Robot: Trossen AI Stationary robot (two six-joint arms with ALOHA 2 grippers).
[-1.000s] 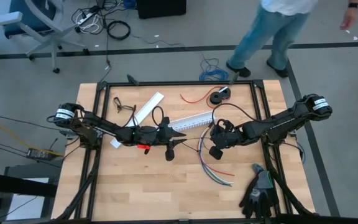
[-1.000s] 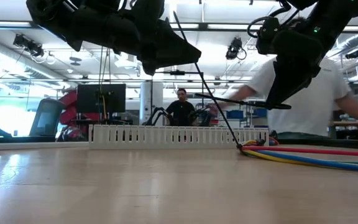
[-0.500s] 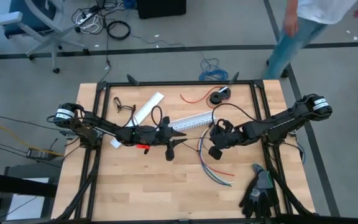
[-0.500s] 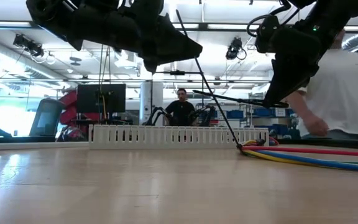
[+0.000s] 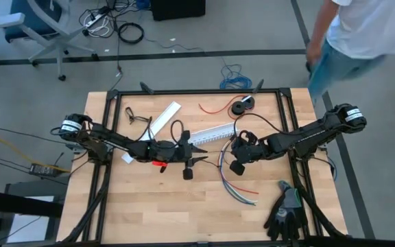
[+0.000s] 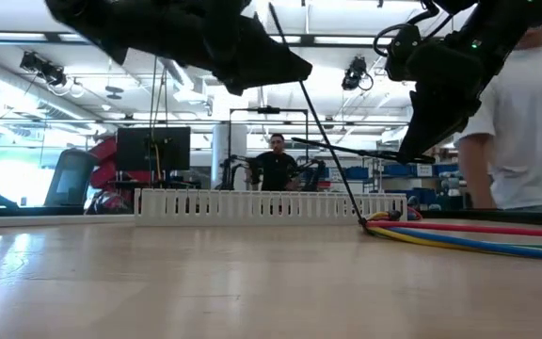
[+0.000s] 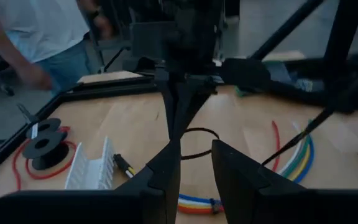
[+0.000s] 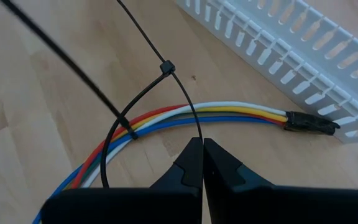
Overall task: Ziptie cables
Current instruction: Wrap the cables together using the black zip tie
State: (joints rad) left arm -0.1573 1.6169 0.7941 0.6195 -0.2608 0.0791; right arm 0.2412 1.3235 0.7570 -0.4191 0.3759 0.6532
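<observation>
The cables (image 8: 229,113), a bunch of red, white, green, yellow and blue wires, lie on the wooden table (image 5: 149,206), with the black-sleeved end (image 8: 309,124) beside the white duct. A black zip tie loops around them, its head (image 8: 166,67) above the bunch. My right gripper (image 8: 197,142) is shut on that loop right of the table's middle (image 5: 232,166). A second black strip (image 8: 73,68) slants up from the cables. My left gripper (image 7: 196,149) stands open, nearly level, above the table's middle (image 5: 203,159), pointing at the loop, with nothing between its fingers. My right gripper pinches the zip tie's strap (image 8: 194,127) between its two fingertips, a short way down the loop from the head. The fingers come slanting down from above. The loop stands up off the table around the cables, which stay lying on the wood.
A white slotted duct (image 5: 211,132) lies just beyond the cables. A black spool with a thin red wire (image 5: 242,105) sits at the far edge, a white strip (image 5: 163,118) at the far left, black gloves (image 5: 285,211) at the near right. A person (image 5: 362,34) stands beyond the far right corner.
My left gripper has rolled a little about its own pointing line and otherwise kept its place. My right gripper has kept still, shut on the zip tie. The person beyond the far edge has walked toward the right.
</observation>
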